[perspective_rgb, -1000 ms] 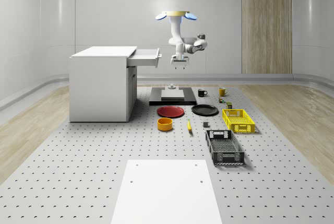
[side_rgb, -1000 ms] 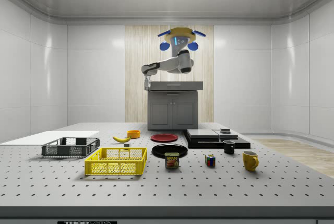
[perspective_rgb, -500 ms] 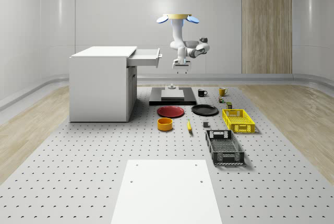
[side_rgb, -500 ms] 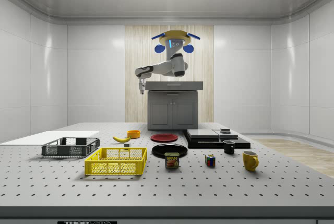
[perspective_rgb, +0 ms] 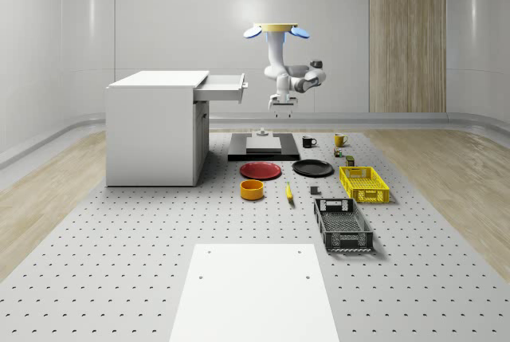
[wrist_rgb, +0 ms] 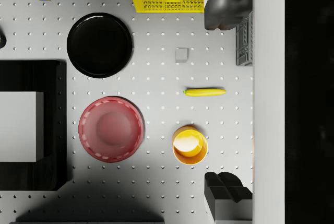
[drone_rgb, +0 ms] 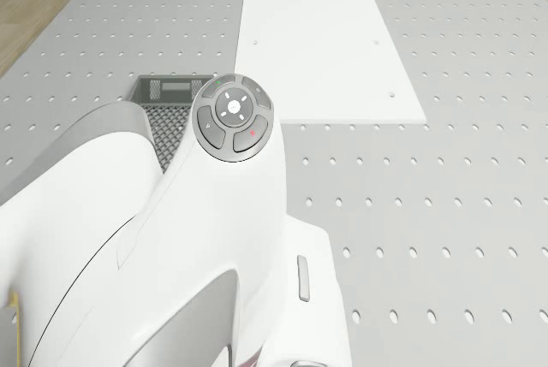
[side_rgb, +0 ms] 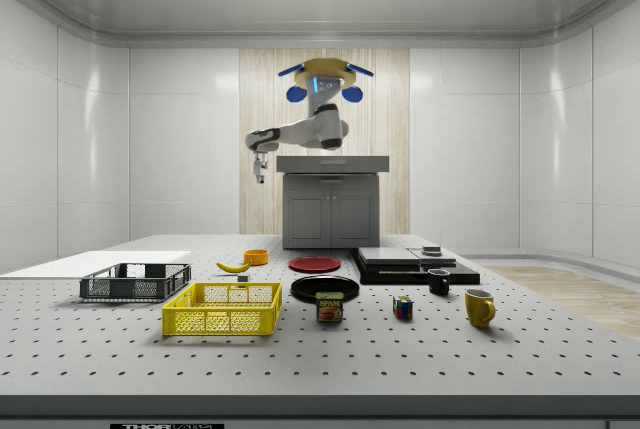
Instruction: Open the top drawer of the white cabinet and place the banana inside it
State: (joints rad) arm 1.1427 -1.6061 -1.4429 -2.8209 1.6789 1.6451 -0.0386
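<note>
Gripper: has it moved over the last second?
Yes. In the whole-scene view the gripper has drifted rightward, away from the open top drawer; in the side view it has gone left of the white cabinet.

The drone (perspective_rgb: 276, 29) is a flat yellow disc with a blue rotor pod at each corner and a lit blue panel under its rim on the side-view face. Below it hangs the arm (side_rgb: 305, 132), glossy white segments joined by grey joints (a round grey button pad, with one green and one red mark, caps a link (drone_rgb: 233, 117) in the drone view). The gripper (perspective_rgb: 281, 107) is a pale block with dark fingers (wrist_rgb: 227, 191).
</note>
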